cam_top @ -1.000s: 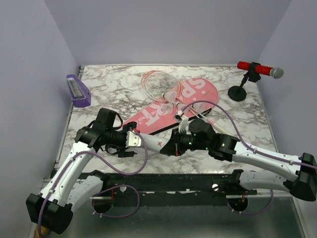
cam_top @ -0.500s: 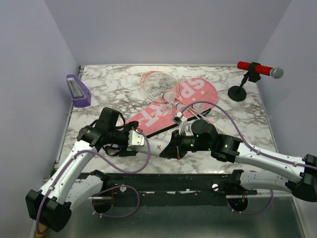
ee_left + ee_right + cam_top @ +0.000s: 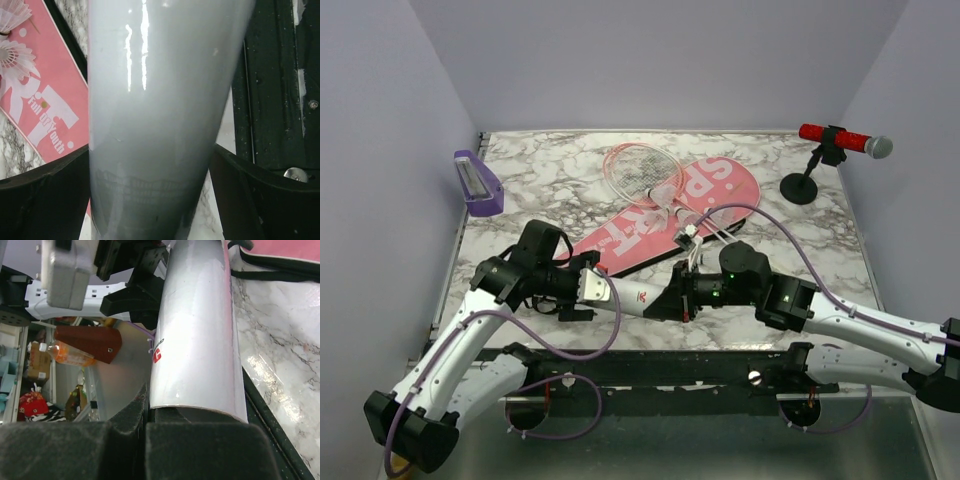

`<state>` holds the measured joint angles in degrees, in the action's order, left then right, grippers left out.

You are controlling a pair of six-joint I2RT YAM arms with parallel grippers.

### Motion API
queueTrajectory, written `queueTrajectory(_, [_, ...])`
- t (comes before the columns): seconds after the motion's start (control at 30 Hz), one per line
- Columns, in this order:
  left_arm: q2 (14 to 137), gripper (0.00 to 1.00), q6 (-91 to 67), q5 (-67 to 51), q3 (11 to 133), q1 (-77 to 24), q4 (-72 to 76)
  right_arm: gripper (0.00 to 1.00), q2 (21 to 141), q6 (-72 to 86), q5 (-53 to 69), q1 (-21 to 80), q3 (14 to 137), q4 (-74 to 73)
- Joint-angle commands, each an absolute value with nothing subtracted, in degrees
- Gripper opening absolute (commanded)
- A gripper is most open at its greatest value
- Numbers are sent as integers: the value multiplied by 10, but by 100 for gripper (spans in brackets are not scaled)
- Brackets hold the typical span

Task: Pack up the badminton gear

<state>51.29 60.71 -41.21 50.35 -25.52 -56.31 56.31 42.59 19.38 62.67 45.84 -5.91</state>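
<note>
The white tube (image 3: 638, 297) hangs level above the table's near edge, held at its right end. My left gripper (image 3: 605, 292) is starting to close round its left end; in the left wrist view the tube (image 3: 160, 100) fills the space between both black fingers (image 3: 45, 200). My right gripper (image 3: 678, 298) is shut on its right end; in the right wrist view the fingers (image 3: 125, 440) are pinched at the tube's (image 3: 200, 330) rim. The pink SPORT bag (image 3: 710, 190) lies behind, with the pink racket's head (image 3: 642, 168) mostly on the table beyond it. Several white shuttlecocks (image 3: 14, 52) lie on the bag.
A red microphone on a black stand (image 3: 842, 140) is at the back right. A small purple tray (image 3: 478, 182) is at the back left. A black rail (image 3: 650, 365) runs along the near table edge, just below the tube.
My right gripper has risen a little and turned slightly. My left gripper has shifted slightly right and nearer.
</note>
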Motion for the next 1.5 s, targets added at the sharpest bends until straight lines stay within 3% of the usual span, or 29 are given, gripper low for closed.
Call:
queueTrajectory(0.0, [468,91,580,-425,476,-274,-591,1,563,423,214,632,452,-29])
queueTrajectory(0.07, [444,88,569,-423,461,-276,-588,3,559,418,207,632,453,-38])
queueTrajectory(0.17, [405,78,551,-422,433,-276,-577,18,557,413,196,632,459,-51])
queueTrajectory(0.27, [374,73,539,-422,407,-278,-565,42,558,407,171,632,475,-71])
queueTrajectory(0.37, [364,69,534,-421,384,-277,-557,60,557,396,137,632,507,-100])
queueTrajectory(0.57, [345,64,543,-401,340,-276,-529,64,532,361,15,633,587,-211])
queueTrajectory(0.73, [344,63,559,-386,339,-277,-513,73,503,363,-230,631,651,-347])
queueTrajectory(0.87, [359,62,565,-393,351,-277,-504,76,536,378,-320,616,645,-393])
queueTrajectory(0.93, [364,59,566,-397,358,-277,-504,77,576,384,-311,572,639,-399])
queueTrajectory(1.1, [347,58,570,-393,366,-277,-512,79,671,369,-136,376,625,-327])
queueTrajectory(1.23, [320,58,580,-383,364,-277,-516,91,725,369,-125,345,640,-292])
queueTrajectory(1.47, [336,58,545,-388,368,-276,-498,94,766,365,-19,251,586,-247])
